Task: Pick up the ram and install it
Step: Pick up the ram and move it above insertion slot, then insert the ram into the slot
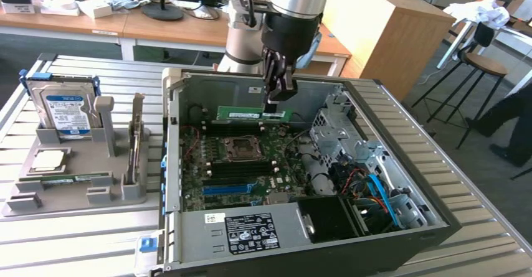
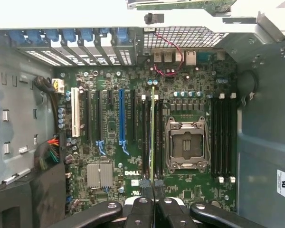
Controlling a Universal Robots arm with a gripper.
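Nearest, table: a slatted metal table [image 1: 83,239] carries everything; the open computer case [image 1: 171,165] lies on its side on it.
Case front: a white-and-black sticker [image 1: 251,232] sits on the grey cover at the near edge.
Tray: on the exterior view's left, just beside the case, a grey holder [image 1: 75,193] carries a hard drive [image 1: 66,112] standing upright and a card [image 1: 136,137] standing on edge.
Motherboard: the green board [image 1: 241,165] lies flat in the case, with the square processor socket [image 1: 241,146] in its middle and a blue slot [image 1: 226,190] on the near side.
Ram: the green stick [image 1: 241,112] is held level on its long edge over the black memory slots on the near side of the socket. In the wrist view it shows edge-on [image 2: 153,133], lined up along the slots beside the socket. It hangs well above them.
Gripper: the gripper [image 1: 273,109] reaches straight down into the case, jaws clamped on one end of the ram; seen also from the wrist [image 2: 153,187].
Behind: wooden desks [image 1: 166,28] and a stool [image 1: 478,65] stand well apart from the table.
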